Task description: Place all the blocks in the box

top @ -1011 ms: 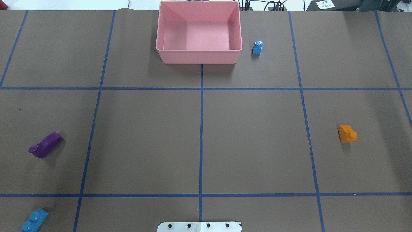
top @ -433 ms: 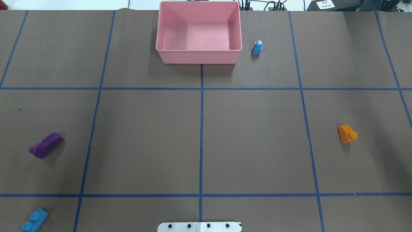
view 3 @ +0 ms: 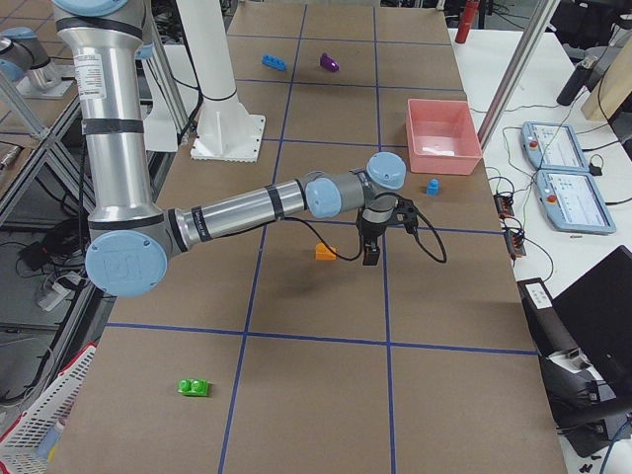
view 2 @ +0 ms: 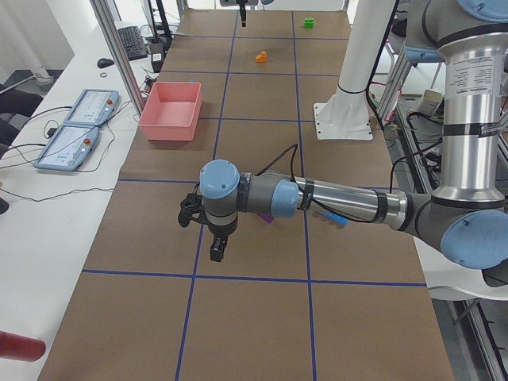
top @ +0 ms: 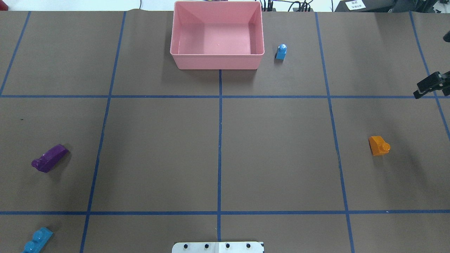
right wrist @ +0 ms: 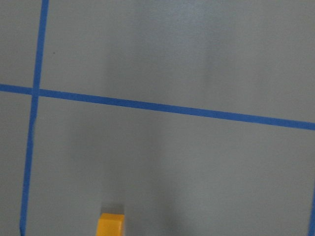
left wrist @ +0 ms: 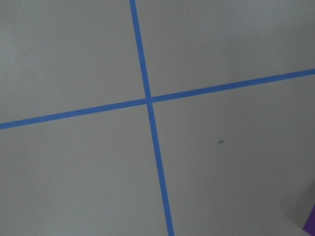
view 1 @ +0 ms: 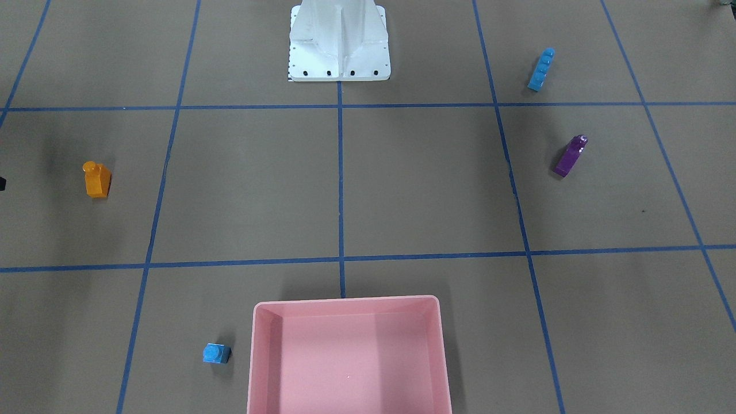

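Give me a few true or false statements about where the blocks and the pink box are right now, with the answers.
1. The pink box holds no blocks. True.
2. The small blue cube is inside the box. False: it stands on the table beside the box.
3. The orange brick is stacked on the purple brick. False: they lie apart, on opposite sides of the table.
4. The green brick lies on the table. True.

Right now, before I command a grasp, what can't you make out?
Right gripper: cut by the overhead view's right edge; jaw state unclear.
Left gripper: side view only; state unclear.
Green brick: outside overhead and front views, tiny.
Long blue bar: cut by overhead's bottom edge.
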